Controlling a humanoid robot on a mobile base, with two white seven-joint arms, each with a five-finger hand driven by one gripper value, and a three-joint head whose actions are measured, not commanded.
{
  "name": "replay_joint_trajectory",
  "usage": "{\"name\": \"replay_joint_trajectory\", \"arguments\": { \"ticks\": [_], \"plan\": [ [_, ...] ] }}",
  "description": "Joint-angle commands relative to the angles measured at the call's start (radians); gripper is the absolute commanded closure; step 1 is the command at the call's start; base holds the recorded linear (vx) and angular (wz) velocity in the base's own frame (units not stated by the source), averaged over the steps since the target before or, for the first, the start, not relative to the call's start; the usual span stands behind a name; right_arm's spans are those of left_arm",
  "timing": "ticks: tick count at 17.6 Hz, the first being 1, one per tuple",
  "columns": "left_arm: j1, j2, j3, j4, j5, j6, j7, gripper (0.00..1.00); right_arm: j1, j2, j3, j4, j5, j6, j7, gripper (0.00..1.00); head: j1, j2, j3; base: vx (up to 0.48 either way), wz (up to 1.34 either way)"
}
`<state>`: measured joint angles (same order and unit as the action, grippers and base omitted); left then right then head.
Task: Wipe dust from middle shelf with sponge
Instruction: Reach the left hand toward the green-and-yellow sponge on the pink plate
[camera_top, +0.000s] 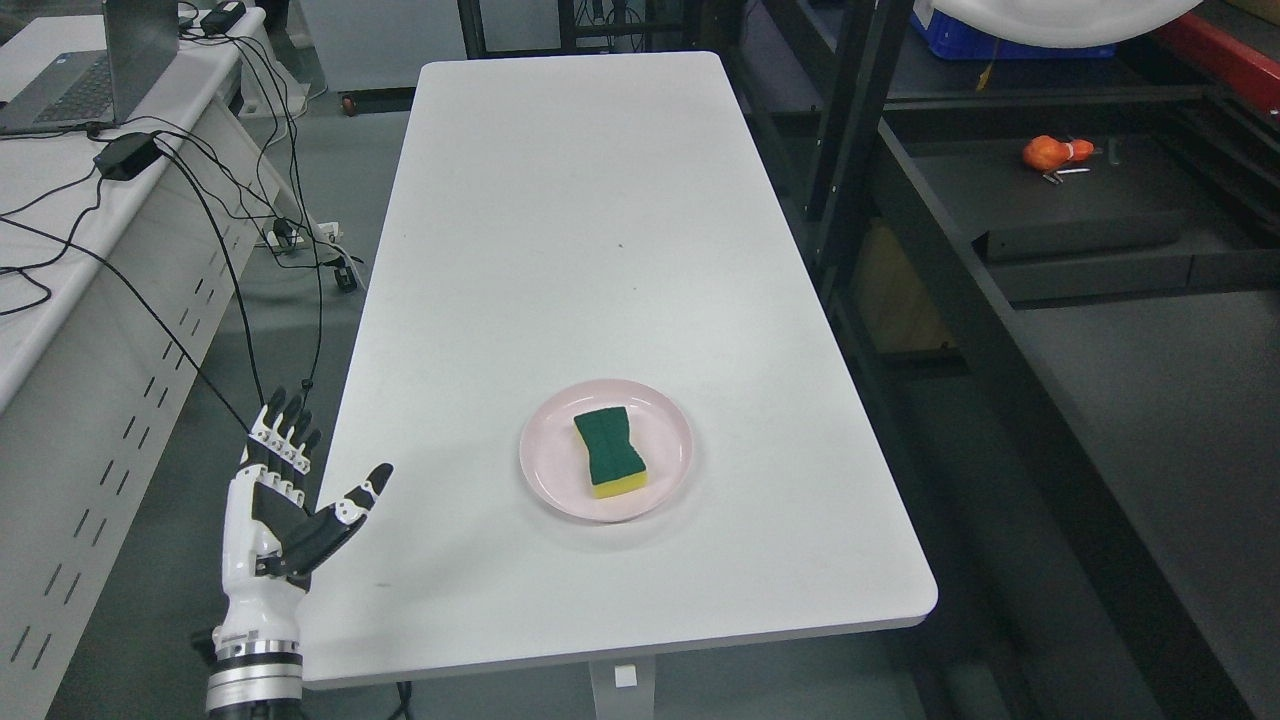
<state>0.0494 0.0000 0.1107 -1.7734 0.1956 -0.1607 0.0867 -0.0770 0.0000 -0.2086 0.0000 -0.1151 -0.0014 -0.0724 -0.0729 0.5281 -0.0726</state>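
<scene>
No writing can be read anywhere in the view. At the far left stands a white desk (60, 260) with slotted side panels, carrying a grey laptop (90, 70), a black power brick (127, 155) and black cables (230, 260) that trail down to the floor. The left hand (280, 500), white-shelled with black jointed fingers (285, 430), is raised at the tabletop's near left corner, palm open, fingers straight and close together, thumb splayed outward, holding nothing. The white table (560, 220) is long, smooth and matte with rounded corners; its surface is bare apart from a round pale pink plate (545, 470) with a shallow raised rim, lying toward the near edge and slightly right of centre. On the plate lies the sponge (608, 452), a waisted block with a rough dark green scouring top over a yellow foam layer, well apart from the hand. Open tabletop lies between hand and plate and all along the far half. To the right rises a black metal shelf (1050, 200) frame just beside the table's right edge, with an orange object (1045, 153) resting on one dark level
</scene>
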Motion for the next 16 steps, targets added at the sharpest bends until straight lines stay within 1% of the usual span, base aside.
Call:
{"name": "replay_joint_trajectory", "arguments": {
  "ticks": [1, 6, 7, 9, 10, 11, 15, 16],
  "plan": [
    [-0.008, 0.017, -0.022, -0.001, 0.002, 0.001, -0.001, 0.01, 0.000, -0.017, 0.000, -0.017, 0.000, 0.072, 0.000, 0.00, 0.0000, 0.000, 0.000, 0.000, 0.00],
    [-0.016, 0.017, -0.022, 0.000, 0.002, 0.001, -0.004, 0.01, -0.001, -0.017, 0.000, -0.017, 0.000, 0.072, 0.000, 0.00, 0.0000, 0.000, 0.000, 0.000, 0.00],
    [-0.034, 0.017, -0.023, 0.005, 0.002, -0.002, -0.005, 0.01, 0.000, -0.017, 0.000, -0.017, 0.000, 0.072, 0.000, 0.00, 0.0000, 0.000, 0.000, 0.000, 0.00],
    [-0.080, 0.020, -0.022, 0.029, 0.001, -0.014, -0.054, 0.01, 0.000, -0.017, 0.000, -0.017, 0.000, 0.072, 0.000, 0.00, 0.0000, 0.000, 0.000, 0.000, 0.00],
    [-0.121, 0.050, -0.020, 0.058, -0.011, -0.046, -0.102, 0.01, 0.000, -0.017, 0.000, -0.017, 0.000, 0.072, 0.000, 0.00, 0.0000, 0.000, 0.000, 0.000, 0.00],
    [-0.178, 0.105, -0.022, 0.105, -0.054, -0.092, -0.149, 0.01, 0.000, -0.017, 0.000, -0.017, 0.000, 0.072, 0.000, 0.00, 0.0000, 0.000, 0.000, 0.000, 0.00],
    [-0.359, 0.279, -0.025, 0.247, -0.357, -0.213, -0.225, 0.02, 0.000, -0.017, 0.000, -0.017, 0.000, 0.072, 0.000, 0.00, 0.0000, 0.000, 0.000, 0.000, 0.00],
    [-0.394, 0.300, -0.029, 0.270, -0.427, -0.241, -0.240, 0.03, 0.000, -0.017, 0.000, -0.017, 0.000, 0.072, 0.000, 0.00, 0.0000, 0.000, 0.000, 0.000, 0.00]
  ]
}}
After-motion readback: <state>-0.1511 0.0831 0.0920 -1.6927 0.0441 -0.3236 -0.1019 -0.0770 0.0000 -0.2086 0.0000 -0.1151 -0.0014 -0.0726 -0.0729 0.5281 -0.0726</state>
